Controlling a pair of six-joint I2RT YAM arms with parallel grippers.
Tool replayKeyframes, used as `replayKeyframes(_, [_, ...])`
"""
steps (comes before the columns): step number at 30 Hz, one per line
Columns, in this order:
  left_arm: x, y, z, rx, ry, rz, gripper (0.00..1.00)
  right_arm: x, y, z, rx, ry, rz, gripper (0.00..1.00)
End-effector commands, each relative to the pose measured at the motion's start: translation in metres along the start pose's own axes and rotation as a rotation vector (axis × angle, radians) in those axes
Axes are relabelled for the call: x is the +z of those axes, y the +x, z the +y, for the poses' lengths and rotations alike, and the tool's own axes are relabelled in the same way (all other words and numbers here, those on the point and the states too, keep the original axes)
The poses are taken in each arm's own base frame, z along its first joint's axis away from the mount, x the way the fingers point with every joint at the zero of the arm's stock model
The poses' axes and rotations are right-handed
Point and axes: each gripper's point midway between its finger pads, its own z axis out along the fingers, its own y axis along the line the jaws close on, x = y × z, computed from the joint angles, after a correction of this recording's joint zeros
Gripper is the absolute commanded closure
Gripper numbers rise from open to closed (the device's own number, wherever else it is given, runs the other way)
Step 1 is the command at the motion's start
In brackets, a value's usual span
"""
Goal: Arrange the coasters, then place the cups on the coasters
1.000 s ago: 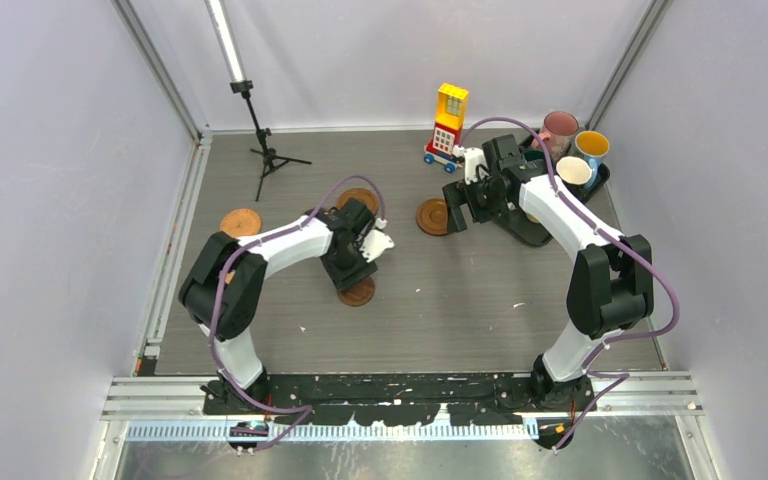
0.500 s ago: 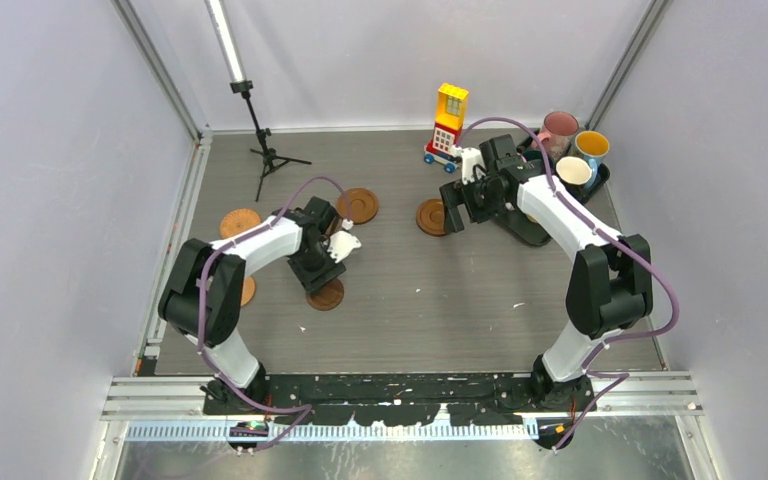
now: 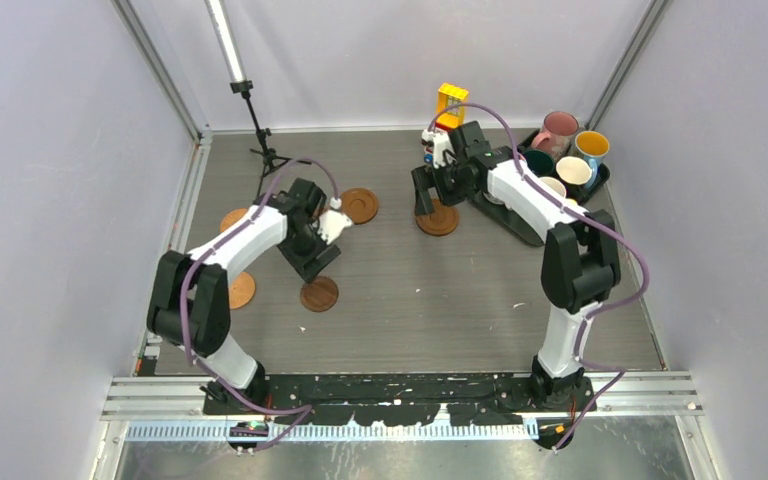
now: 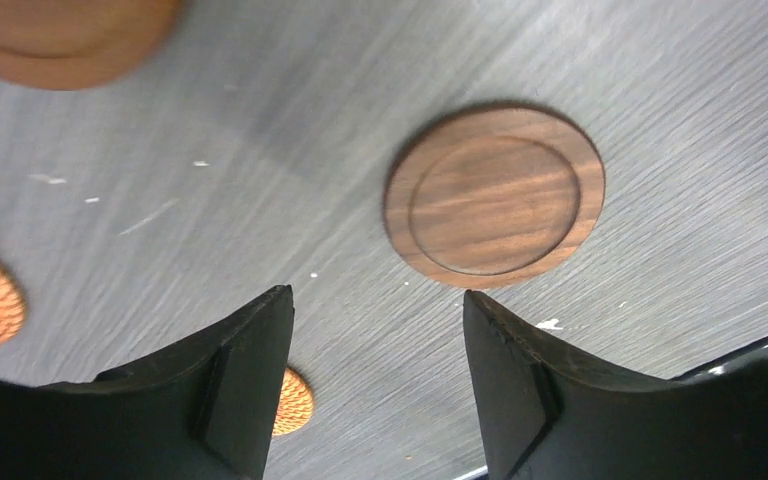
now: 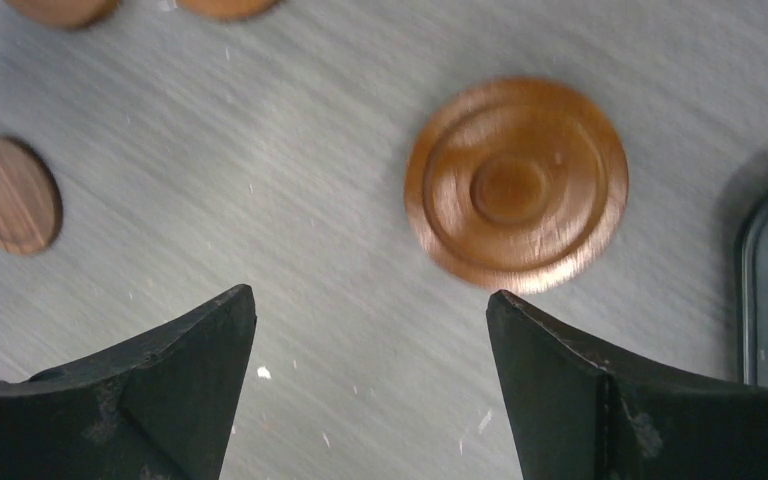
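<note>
Evidently, left gripper (jaws apart) faces dark coaster.

We see a robotics lab cell: a left arm and a right arm bolted to a metal rail at a grey table, boxed in by plain white walls, with a strip light and a small tripod.

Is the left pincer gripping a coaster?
No, the left pincer stands open and bare, clear of the dark coaster lying flat on the table.
</note>
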Motion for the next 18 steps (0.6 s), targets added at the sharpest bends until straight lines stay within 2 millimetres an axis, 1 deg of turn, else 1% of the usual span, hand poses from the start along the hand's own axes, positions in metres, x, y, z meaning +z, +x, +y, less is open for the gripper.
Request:
replayKeyframes(1, [-0.048, -0.032, 0.01, -0.109, -0.006, -0.187, 0.34, 0.019, -0.053, 0.015, -0.01, -0.016, -0.119, 0.11])
replayKeyframes(3, [-0.056, -0.038, 0.013, -0.148, -0.003, -0.239, 0.3, 0.035, -0.065, 0.023, -0.003, -0.019, -0.127, 0.11])
replayKeyframes(6, [-0.064, -0.05, 0.019, -0.189, -0.013, -0.316, 0.24, 0.056, -0.079, 0.023, -0.013, 0.001, -0.129, 0.12])
replayKeyframes(9, [-0.068, -0.074, 0.035, -0.22, -0.045, -0.375, 0.22, 0.065, -0.085, 0.017, -0.003, 0.025, -0.117, 0.13])
replayKeyframes(11, [-0.067, -0.091, 0.05, -0.256, -0.067, -0.388, 0.22, 0.065, -0.08, 0.012, -0.013, 0.044, -0.097, 0.13])
replayKeyframes(13, [-0.064, -0.11, 0.064, -0.287, -0.081, -0.396, 0.22, 0.06, -0.071, 0.006, -0.011, 0.055, -0.067, 0.13])
replayKeyframes(14, [-0.063, -0.122, 0.074, -0.301, -0.09, -0.403, 0.22, 0.058, -0.064, 0.0, 0.002, 0.065, -0.048, 0.14])
replayKeyframes(18, [-0.052, -0.157, 0.102, -0.319, -0.118, -0.421, 0.22, 0.043, -0.04, -0.025, -0.011, 0.114, -0.006, 0.18])
